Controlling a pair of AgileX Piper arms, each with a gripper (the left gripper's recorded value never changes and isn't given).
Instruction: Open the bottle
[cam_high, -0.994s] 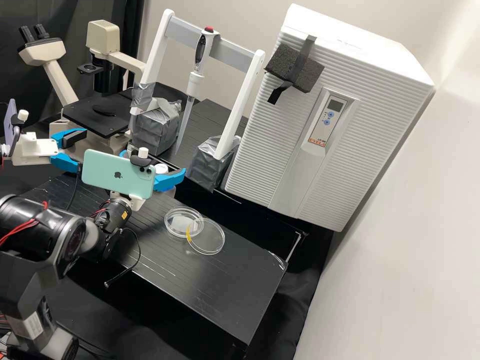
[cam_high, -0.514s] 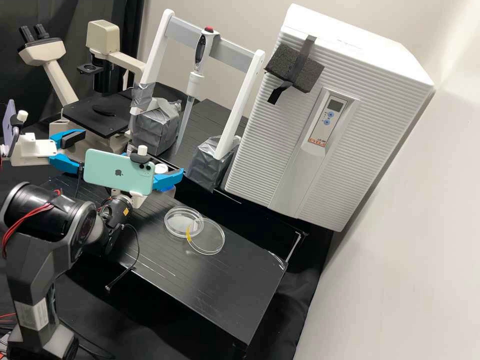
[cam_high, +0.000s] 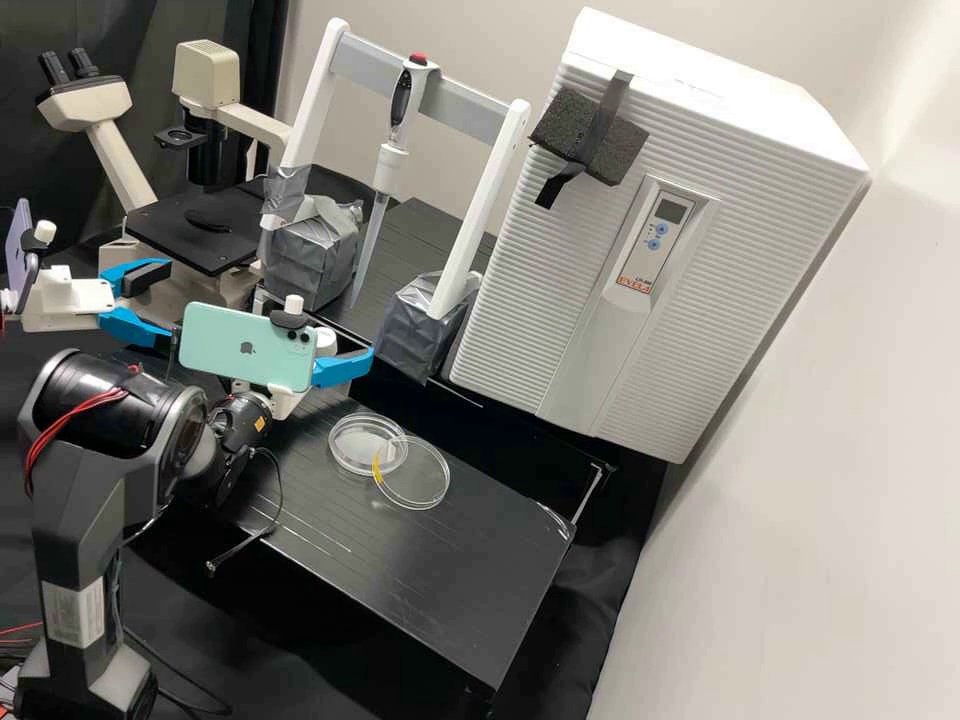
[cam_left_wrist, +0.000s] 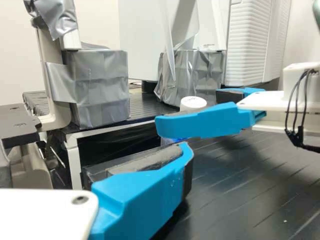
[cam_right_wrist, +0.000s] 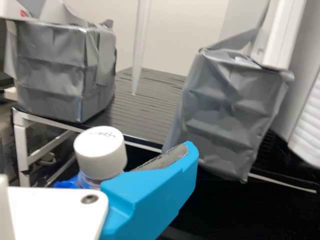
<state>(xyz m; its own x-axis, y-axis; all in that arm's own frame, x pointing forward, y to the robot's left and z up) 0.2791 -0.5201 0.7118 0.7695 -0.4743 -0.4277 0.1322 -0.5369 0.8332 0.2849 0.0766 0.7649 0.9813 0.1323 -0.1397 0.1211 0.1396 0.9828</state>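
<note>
My right tool (cam_high: 348, 355) is at the bottle (cam_right_wrist: 92, 172); whether it grips, I cannot tell. The white cap (cam_right_wrist: 100, 145) is still on, so all the opening remains. My left tool (cam_high: 155, 300) gapes, empty.

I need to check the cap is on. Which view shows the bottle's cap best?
The right wrist view: the cap sits close and whole on top of the bottle. The left wrist view shows the cap farther off, the bottle below it hidden. The high view gives at most a sliver beside the mint phone.
</note>
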